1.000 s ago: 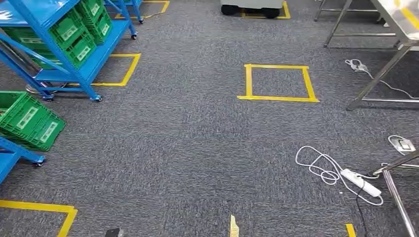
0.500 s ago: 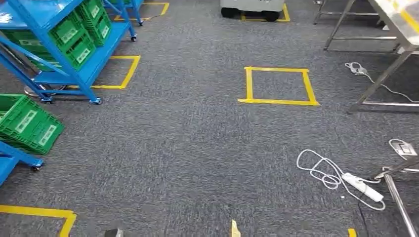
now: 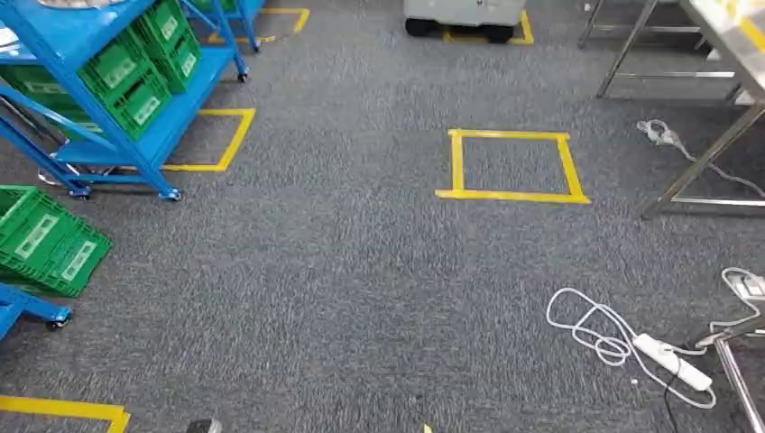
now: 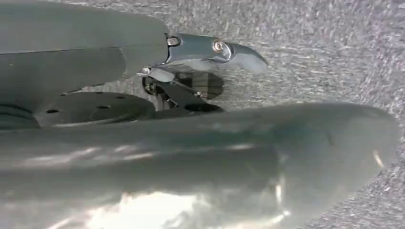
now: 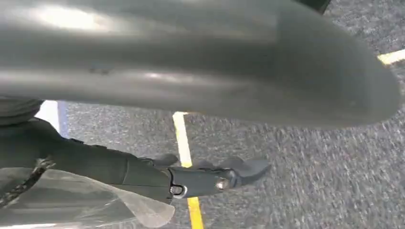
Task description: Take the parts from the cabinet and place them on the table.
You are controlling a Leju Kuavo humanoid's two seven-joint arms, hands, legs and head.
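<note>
The blue cabinet (image 3: 185, 113) stands on wheels at the far left in the head view, with green crates (image 3: 135, 86) on its shelves. A corner of the steel table (image 3: 726, 41) shows at the far right. In the left wrist view my left hand (image 4: 205, 95) hangs over the grey carpet with its fingers apart and nothing in it. In the right wrist view my right hand (image 5: 143, 174) is open with nothing in its fingers.
A second blue rack (image 3: 18, 302) carries a green crate (image 3: 50, 239) at the left edge. Yellow tape squares (image 3: 512, 194) mark the carpet. A white power strip with a looped cable (image 3: 668, 356) lies at the lower right beside table legs (image 3: 704, 153). A grey wheeled base (image 3: 462, 13) stands at the back.
The whole picture has slid downward, so the camera has moved forward over the carpet. The racks, tape squares and cable keep their places on the floor.
</note>
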